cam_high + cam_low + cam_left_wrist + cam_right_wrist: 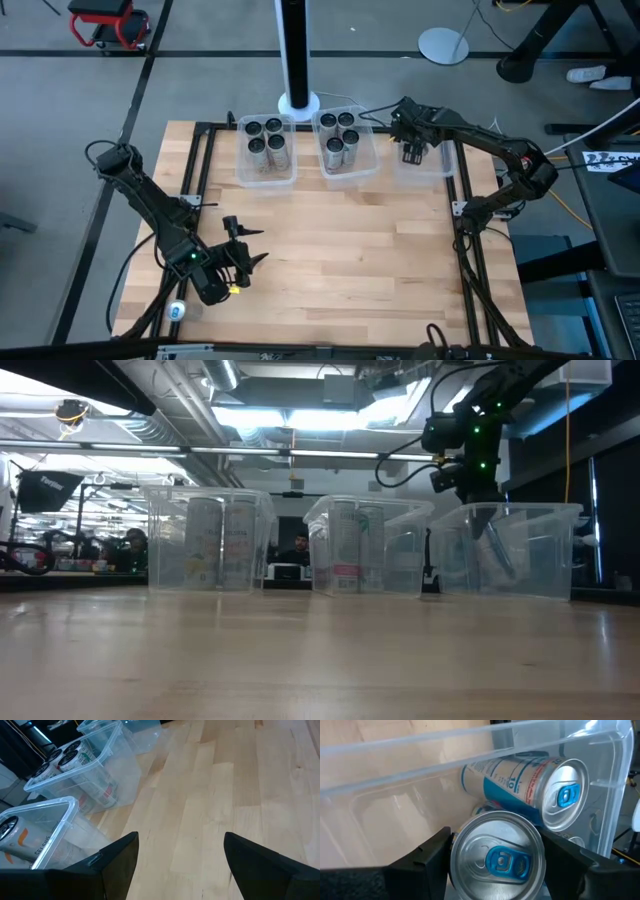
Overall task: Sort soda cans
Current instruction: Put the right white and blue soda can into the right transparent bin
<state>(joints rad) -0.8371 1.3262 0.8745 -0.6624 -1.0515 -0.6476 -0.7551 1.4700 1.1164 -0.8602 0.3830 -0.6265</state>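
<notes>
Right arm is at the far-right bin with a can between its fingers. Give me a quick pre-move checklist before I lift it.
1. Can centred between the right hand fingers: ok.
2. Firm grip on the can: cannot tell.
3. Second can standing in the right bin beside the first, may shift on lift: not ok.
4. Left hand open, parked at the table's near left, away from the bins: ok.
5. Room in the middle bin for another can: cannot tell.

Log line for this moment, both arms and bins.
right gripper: around a can in right bin, second can standing behind | left gripper: open, empty, above table | other bins: upright cans
</notes>
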